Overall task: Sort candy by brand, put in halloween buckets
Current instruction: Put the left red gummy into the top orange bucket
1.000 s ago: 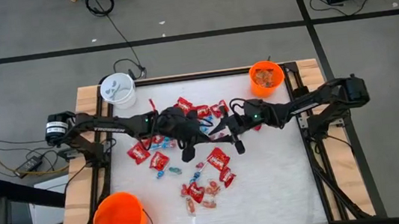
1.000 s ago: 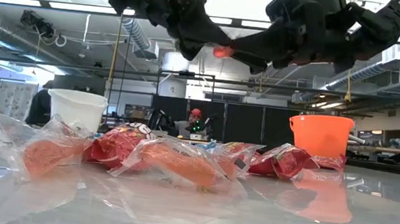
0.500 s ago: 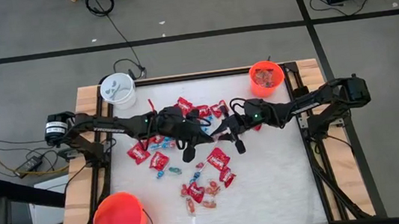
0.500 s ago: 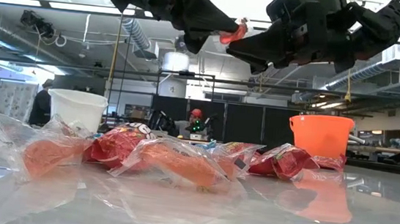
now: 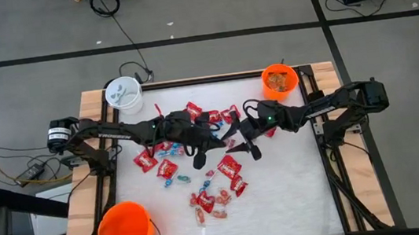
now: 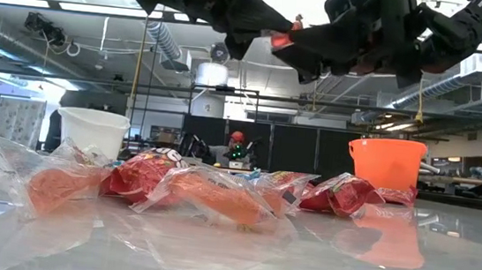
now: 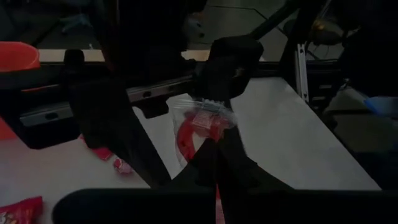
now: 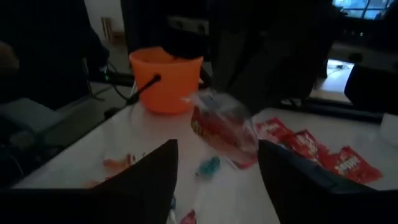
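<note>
Above the middle of the table, a clear-wrapped red candy (image 7: 200, 121) (image 8: 221, 127) hangs in the air, and my left gripper (image 5: 214, 142) is shut on it. My right gripper (image 5: 238, 142) faces it from the table's right, open. Its two fingers (image 8: 155, 180) stand wide apart on either side of the candy without visibly touching it. More candy (image 5: 200, 174), red packets and small wrapped pieces, lies spread on the table below. The white bucket (image 5: 124, 95) stands at the far left, the small orange bucket (image 5: 279, 80) at the far right and the larger orange bucket (image 5: 126, 230) at the near left. My left gripper pinches the candy's clear wrapper at one end (image 7: 214, 142) between its two fingers, coming about level from the table's left. The rest of the candy sticks out past the fingertips toward the right gripper, well clear of the table.
The small orange bucket holds some candy. The white bucket (image 6: 92, 131) and an orange bucket (image 6: 385, 163) stand behind the candy heap in the low view. Bare table lies to the near right of the heap. Cables run beyond the table's far left corner.
My left gripper has tipped its fingertips upward, raising the held candy. My right gripper has opened wider and risen a little. The candy on the table has not moved.
</note>
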`<state>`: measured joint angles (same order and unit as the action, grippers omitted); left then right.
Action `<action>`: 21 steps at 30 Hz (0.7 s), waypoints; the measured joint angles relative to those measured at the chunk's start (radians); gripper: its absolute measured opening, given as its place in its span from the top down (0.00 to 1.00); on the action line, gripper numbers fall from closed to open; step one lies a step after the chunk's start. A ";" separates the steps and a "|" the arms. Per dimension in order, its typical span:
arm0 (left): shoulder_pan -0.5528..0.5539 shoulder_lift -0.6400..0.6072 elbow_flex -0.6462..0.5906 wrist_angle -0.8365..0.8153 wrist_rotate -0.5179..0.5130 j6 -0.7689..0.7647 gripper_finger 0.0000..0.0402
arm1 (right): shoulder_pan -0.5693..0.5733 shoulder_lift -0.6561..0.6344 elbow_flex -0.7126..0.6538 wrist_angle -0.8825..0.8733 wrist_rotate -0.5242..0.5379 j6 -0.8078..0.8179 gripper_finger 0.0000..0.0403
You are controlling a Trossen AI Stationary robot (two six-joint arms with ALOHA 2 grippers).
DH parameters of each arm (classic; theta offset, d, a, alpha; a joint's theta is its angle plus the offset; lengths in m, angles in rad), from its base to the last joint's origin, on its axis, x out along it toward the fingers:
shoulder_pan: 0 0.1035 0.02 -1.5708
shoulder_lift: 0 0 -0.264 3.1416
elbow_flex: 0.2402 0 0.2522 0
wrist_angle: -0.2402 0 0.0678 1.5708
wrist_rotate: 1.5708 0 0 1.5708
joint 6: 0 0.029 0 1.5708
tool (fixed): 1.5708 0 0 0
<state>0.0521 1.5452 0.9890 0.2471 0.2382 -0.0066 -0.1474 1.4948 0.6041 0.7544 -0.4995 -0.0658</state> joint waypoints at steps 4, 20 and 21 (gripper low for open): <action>0.000 0.000 0.000 0.026 0.000 0.000 0.98 | 0.000 0.000 0.000 0.041 -0.002 0.044 0.43; -0.001 0.001 -0.004 0.050 -0.065 -0.050 0.89 | -0.038 -0.003 0.001 -0.002 0.006 0.112 0.94; -0.001 0.001 -0.004 0.050 -0.081 -0.050 0.87 | -0.045 -0.003 0.002 -0.012 0.010 0.122 0.93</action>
<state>0.0512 1.5459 0.9852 0.2971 0.1571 -0.0568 -0.1924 1.4914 0.6061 0.7425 -0.4895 0.0561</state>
